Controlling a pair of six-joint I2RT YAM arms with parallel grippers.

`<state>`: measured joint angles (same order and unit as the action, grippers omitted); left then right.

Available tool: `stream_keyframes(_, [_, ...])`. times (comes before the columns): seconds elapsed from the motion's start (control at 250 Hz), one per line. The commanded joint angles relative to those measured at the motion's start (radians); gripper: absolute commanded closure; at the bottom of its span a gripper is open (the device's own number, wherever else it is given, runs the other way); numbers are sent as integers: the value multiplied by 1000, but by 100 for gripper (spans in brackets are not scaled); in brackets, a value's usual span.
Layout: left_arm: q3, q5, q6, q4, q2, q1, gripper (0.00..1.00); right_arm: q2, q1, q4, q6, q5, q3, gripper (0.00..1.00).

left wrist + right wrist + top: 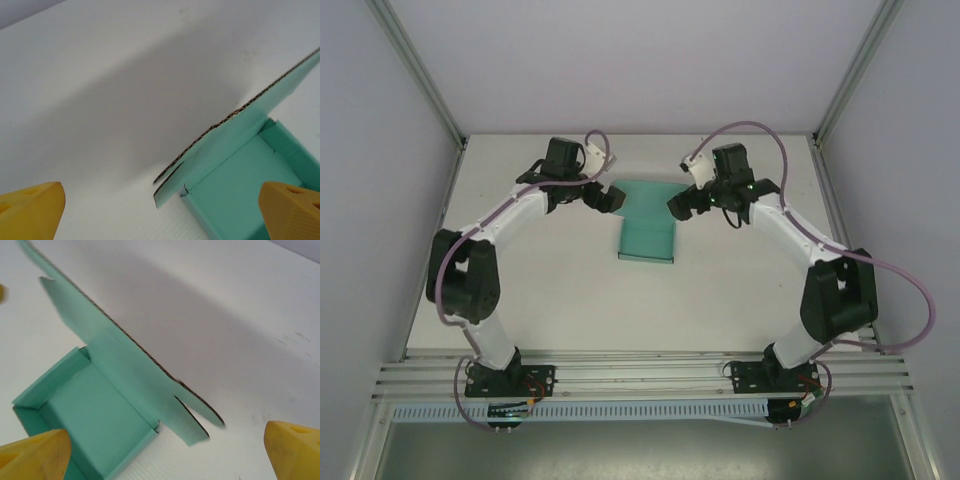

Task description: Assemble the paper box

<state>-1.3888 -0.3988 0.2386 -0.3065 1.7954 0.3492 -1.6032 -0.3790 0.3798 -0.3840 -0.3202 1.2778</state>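
At the near edge, both arm bases sit on the aluminium rail; from there to the work you look across plain white table, with grey side walls flanking it. Each arm bows outward at the elbow and reaches inward, so the left gripper and right gripper face each other, jaws spread wide, gripping nothing. The paper box lies mid-table between them, walled tray toward you, lid flap raised at the far end beside the fingertips; you cannot tell whether they touch it.
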Motion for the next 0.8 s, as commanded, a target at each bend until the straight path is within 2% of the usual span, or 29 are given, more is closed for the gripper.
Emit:
stream_keyframes(0.0, [-119, -152, 253, -162, 77, -4, 6, -86, 21, 182, -240, -156, 118, 6])
stream_keyframes(0.096, [-223, -184, 325, -276, 141, -4, 17, -169, 37, 293, -272, -149, 221, 19])
stream_keyframes(0.224, [-277, -175, 387, -334, 181, -4, 43, -253, 43, 388, -315, -142, 301, 25])
stream_keyframes(0.272, [-286, -182, 406, -346, 187, -3, 49, -278, 43, 408, -319, -132, 326, 26])
stream_keyframes(0.308, [-290, -182, 416, -353, 190, -4, 54, -296, 43, 428, -324, -125, 348, 31])
stream_keyframes(0.36, [-297, -186, 426, -359, 197, -3, 56, -317, 43, 447, -324, -115, 373, 34])
stream_keyframes(0.424, [-302, -199, 439, -368, 205, -3, 60, -336, 43, 458, -317, -106, 397, 48])
stream_keyframes(0.516, [-317, -202, 457, -394, 221, -3, 62, -349, 43, 473, -317, -94, 414, 60])
stream_keyframes(0.6, [-340, -192, 474, -425, 241, -3, 62, -353, 44, 485, -312, -76, 423, 62])
stream_keyframes(0.696, [-376, -187, 485, -466, 267, -1, 64, -350, 43, 502, -325, -80, 427, 70])
stream_keyframes(0.747, [-384, -185, 485, -469, 274, -1, 70, -350, 42, 509, -330, -82, 427, 76])
stream_keyframes(0.795, [-387, -182, 478, -461, 279, -1, 80, -351, 42, 516, -334, -77, 428, 79])
